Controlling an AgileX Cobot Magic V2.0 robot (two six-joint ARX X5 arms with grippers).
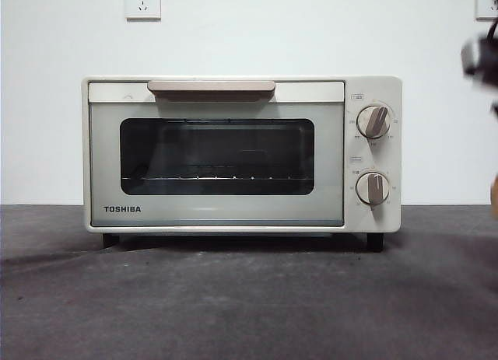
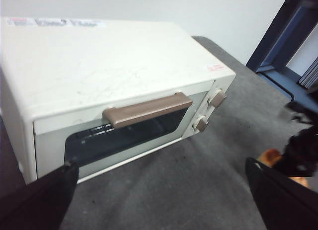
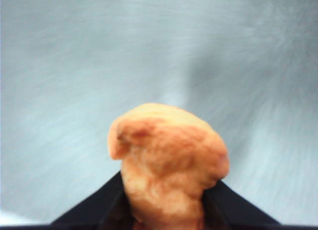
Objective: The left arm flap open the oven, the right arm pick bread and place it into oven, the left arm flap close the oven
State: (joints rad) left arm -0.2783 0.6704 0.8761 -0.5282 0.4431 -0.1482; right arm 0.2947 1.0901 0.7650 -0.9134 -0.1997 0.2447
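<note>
The cream-white oven (image 1: 241,154) stands mid-table with its glass door shut and its beige handle (image 1: 211,89) at the top. In the left wrist view my left gripper (image 2: 159,190) hovers open in front of and above the oven (image 2: 109,81), apart from the handle (image 2: 147,110). My right gripper (image 3: 166,217) is shut on the golden-brown bread (image 3: 169,165), held up off the table. It shows as a dark blur at the front view's right edge (image 1: 481,61), with a sliver of bread (image 1: 494,197) below it. The left wrist view also catches that bread (image 2: 272,156), to the right of the oven.
Two beige knobs (image 1: 374,121) sit on the oven's right panel. A wire rack (image 1: 214,177) shows behind the glass. Grey table cloth (image 1: 249,298) spreads in front. A white wall with a socket (image 1: 143,2) stands behind. A dark blue frame (image 2: 288,36) lies beyond the table.
</note>
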